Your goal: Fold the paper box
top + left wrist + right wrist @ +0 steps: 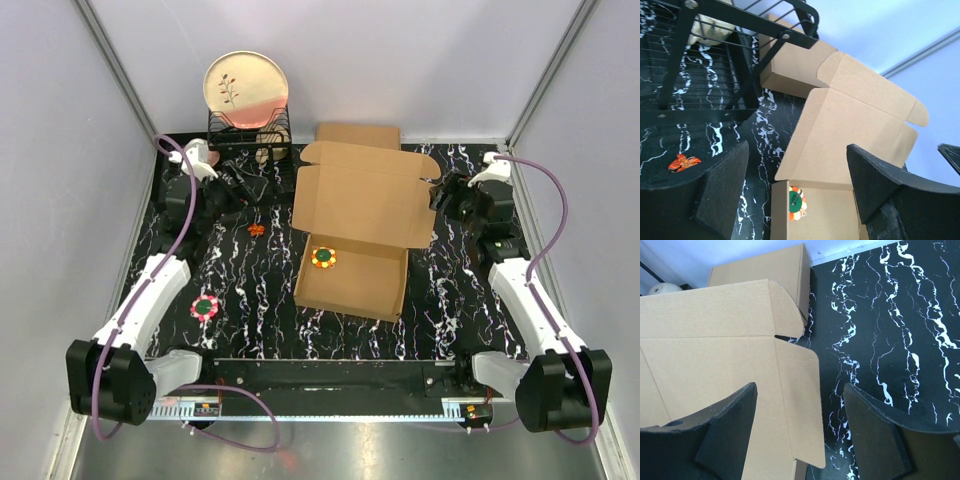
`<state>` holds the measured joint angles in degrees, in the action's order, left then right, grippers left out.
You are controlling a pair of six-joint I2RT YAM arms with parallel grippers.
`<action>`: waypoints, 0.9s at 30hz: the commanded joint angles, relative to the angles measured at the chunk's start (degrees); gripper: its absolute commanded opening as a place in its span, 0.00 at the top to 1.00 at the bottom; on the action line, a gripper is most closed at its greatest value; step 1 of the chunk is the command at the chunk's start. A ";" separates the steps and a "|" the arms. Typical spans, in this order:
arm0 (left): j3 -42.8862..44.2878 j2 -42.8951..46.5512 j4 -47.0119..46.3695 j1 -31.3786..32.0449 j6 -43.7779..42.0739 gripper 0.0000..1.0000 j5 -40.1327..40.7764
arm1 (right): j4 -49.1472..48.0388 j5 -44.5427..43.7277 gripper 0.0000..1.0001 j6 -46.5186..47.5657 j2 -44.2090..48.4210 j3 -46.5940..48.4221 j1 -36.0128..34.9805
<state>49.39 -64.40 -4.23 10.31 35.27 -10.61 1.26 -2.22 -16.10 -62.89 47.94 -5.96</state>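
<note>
Marbled desk (250, 300) bears the paper box (355, 210); empty, wide-open left pincer (797, 150) at nine o'clock and right pincer (800, 387) at three should fold it shut evenly.

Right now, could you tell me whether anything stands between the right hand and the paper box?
Nothing visible does: the open right hand sits directly at a side flap of the plain brown corrugated cardboard box.
</note>
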 commanded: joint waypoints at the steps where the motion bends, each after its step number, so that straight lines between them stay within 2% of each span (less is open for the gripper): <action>1: 3.35 -0.72 -5.44 -0.81 1.56 0.18 -7.84 | -10.82 10.12 0.25 -1.56 -2.76 -2.59 3.22; 5: 3.17 -1.78 -6.41 -1.25 1.82 0.18 -9.16 | -16.63 15.83 0.27 -4.99 -5.22 -6.71 5.61; 8: 2.65 -1.87 -7.19 -1.69 1.82 0.18 -9.52 | -19.71 16.45 0.27 -6.05 -6.18 -8.82 7.27; 16: 2.73 -2.13 -7.46 -2.22 1.65 0.18 -9.60 | -24.10 18.12 0.28 -7.01 -10.93 -7.16 7.27; 19: 2.21 -2.39 -8.16 -2.31 1.91 0.18 -9.69 | -26.03 19.97 0.32 -7.98 -13.57 -5.59 7.27; 24: 2.21 -3.45 -8.60 -2.48 1.47 0.18 -10.04 | -27.97 21.73 0.46 -8.34 -15.77 -5.05 7.27; 27: 2.82 -4.94 -9.30 -2.66 1.56 0.18 -11.18 | -29.55 21.99 0.49 -8.86 -15.86 -5.40 7.27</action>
<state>49.84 -67.81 -9.32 8.16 36.71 -19.27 -22.72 17.67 -24.12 -78.78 40.47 1.15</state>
